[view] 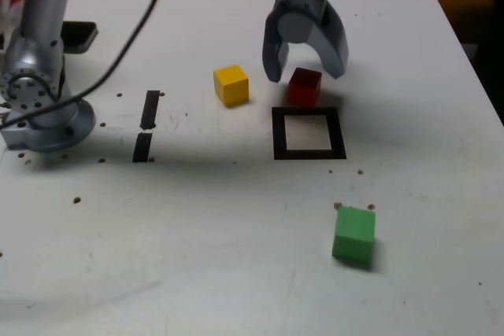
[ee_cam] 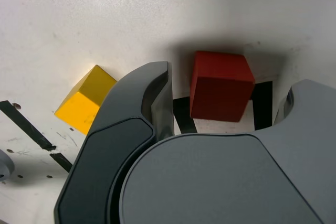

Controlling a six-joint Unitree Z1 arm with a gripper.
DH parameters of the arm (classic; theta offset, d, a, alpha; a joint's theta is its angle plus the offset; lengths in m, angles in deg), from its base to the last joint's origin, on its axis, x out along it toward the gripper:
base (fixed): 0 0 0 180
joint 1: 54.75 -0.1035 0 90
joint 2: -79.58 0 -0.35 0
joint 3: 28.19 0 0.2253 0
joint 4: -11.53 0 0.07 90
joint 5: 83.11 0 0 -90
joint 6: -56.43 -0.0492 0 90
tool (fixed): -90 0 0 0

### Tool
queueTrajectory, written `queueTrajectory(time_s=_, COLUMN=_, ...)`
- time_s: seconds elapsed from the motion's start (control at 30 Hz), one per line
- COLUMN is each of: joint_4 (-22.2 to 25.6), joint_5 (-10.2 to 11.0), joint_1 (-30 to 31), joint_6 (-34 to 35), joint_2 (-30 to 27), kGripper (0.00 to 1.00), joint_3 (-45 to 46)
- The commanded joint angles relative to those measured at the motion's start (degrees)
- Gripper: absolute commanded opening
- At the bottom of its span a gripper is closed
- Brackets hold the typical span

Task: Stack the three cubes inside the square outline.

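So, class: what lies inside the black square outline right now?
Inside the square outline only its bare white centre shows; no cube is in it. The red cube sits just beyond its far edge, below the open fingers. Nothing covers the centre.

Three cubes: one red, one yellow, one green. One square outline. Two black strips.

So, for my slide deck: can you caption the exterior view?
Open claw hovers above small red cube beside black square outline; yellow cube and green cube sit apart.
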Motion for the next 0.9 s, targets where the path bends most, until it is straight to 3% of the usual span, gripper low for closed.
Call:
queueTrajectory(time_s=0.0, joint_4=0.0, joint_5=-0.3, joint_1=0.1, joint_6=-0.5, joint_2=0.9, kGripper=0.81, joint_3=-0.7)
queueTrajectory(time_s=0.67, joint_4=-3.0, joint_5=-4.3, joint_1=0.1, joint_6=-2.4, joint_2=4.9, kGripper=0.83, joint_3=1.4)
queueTrajectory(time_s=0.77, joint_4=-3.1, joint_5=-4.4, joint_1=0.1, joint_6=-2.4, joint_2=4.9, kGripper=0.76, joint_3=1.6)
queueTrajectory(time_s=0.87, joint_4=-3.3, joint_5=-4.5, joint_1=0.1, joint_6=-2.4, joint_2=4.8, kGripper=0.54, joint_3=1.4)
